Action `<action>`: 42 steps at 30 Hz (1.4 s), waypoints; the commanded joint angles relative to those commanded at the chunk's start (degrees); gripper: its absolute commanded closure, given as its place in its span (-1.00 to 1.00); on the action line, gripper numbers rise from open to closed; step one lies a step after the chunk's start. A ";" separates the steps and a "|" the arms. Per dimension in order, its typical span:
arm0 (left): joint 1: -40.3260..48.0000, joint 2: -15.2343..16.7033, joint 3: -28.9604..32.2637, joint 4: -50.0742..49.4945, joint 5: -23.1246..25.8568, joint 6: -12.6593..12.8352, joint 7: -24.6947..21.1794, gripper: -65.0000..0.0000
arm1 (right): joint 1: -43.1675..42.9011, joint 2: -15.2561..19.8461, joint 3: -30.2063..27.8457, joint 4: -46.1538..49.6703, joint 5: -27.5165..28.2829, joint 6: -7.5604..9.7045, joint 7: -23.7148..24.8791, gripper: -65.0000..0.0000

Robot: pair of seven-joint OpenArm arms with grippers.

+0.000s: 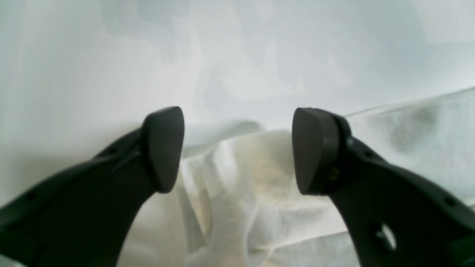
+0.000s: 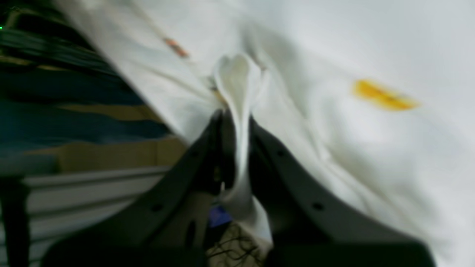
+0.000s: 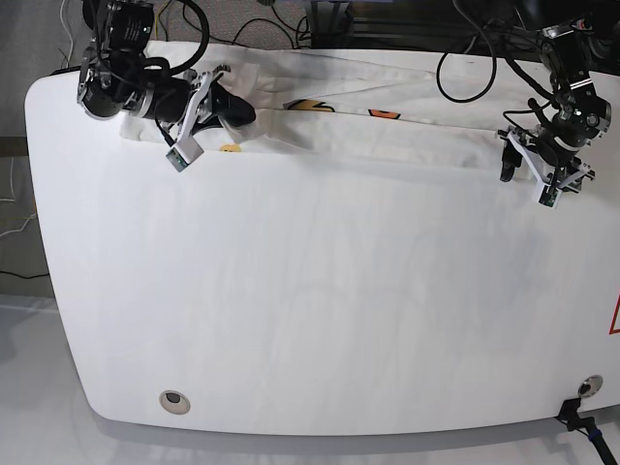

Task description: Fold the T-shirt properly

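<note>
The white T-shirt (image 3: 387, 140) lies as a long crumpled strip along the table's far edge, with orange and yellow print (image 3: 308, 105) showing. My right gripper (image 3: 242, 114) is at the strip's left end. In the right wrist view it (image 2: 237, 122) is shut on a pinched fold of the shirt (image 2: 241, 74), with a yellow print (image 2: 384, 96) nearby. My left gripper (image 3: 531, 179) is at the strip's right end. In the left wrist view it (image 1: 239, 150) is open, and a bunched piece of the shirt (image 1: 252, 178) lies below, between the fingers.
The white table (image 3: 320, 310) takes up most of the base view, with rounded front corners. Cables (image 3: 465, 58) run behind its far edge. A grey round mark (image 3: 174, 399) is near the front left and a small fitting (image 3: 586, 387) at the front right.
</note>
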 joint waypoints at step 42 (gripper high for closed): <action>12.66 5.80 1.41 13.80 -0.09 0.00 0.00 1.00 | -2.46 5.45 3.25 -0.53 -5.71 0.09 1.01 1.00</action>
